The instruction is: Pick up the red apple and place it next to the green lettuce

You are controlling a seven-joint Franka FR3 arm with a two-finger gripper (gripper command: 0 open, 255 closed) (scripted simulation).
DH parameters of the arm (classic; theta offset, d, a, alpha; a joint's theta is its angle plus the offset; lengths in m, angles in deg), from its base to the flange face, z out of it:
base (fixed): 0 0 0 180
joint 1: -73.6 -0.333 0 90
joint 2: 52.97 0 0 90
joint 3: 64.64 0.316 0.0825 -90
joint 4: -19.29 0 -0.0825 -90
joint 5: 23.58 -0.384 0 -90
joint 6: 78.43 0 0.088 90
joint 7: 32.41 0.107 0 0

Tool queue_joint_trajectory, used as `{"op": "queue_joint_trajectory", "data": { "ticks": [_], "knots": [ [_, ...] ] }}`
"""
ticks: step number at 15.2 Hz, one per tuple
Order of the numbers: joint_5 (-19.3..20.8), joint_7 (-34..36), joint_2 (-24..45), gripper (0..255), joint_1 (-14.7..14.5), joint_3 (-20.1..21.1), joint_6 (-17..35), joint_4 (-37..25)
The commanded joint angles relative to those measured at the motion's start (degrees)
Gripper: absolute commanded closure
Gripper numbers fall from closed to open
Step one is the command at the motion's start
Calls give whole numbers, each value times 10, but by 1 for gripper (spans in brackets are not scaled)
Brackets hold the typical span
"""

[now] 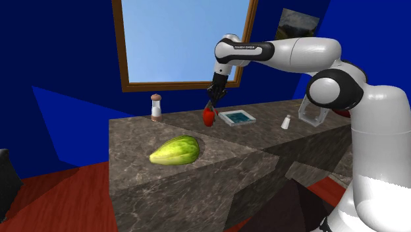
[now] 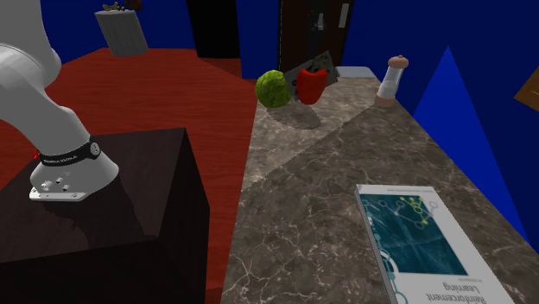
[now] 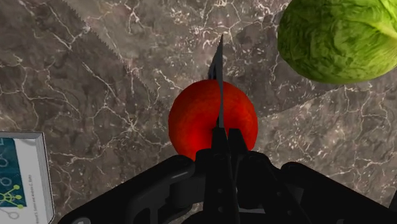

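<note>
Red apple (image 3: pixel 191 118), partly hidden behind gripper (image 3: pixel 221 133)

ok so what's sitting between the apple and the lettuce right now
Nothing but bare marbled counter lies between the red apple and the green lettuce, as the wrist view shows. The shoulder view agrees.

The apple (image 3: pixel 197 118) is a strong red, deepening to a darker red at its rim. The lettuce (image 3: pixel 337 38) is yellow-green, netted with paler veins. The worktop (image 1: pixel 132 142) is grey-brown stone laced with thin white veining, and darker on its front face. The gripper (image 3: pixel 222 135) is plain black. The book (image 2: pixel 415 242) has a white border around a teal cover crossed by pale lines and circles. At the worktop's back edge stands the mill (image 1: pixel 156 105), with a white body and a brown cap.
</note>
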Motion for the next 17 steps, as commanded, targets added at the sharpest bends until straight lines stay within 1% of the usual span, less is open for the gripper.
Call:
{"op": "queue_joint_trajectory", "data": {
  "ticks": [1, 9, 17],
  "knots": [
    [0, -2, -1, 255, -1, 0, 16, 17],
    [-3, -11, 3, 255, -4, 1, 75, 73],
    [-9, -20, 15, 255, -5, 3, 129, 116]
  ]
}}
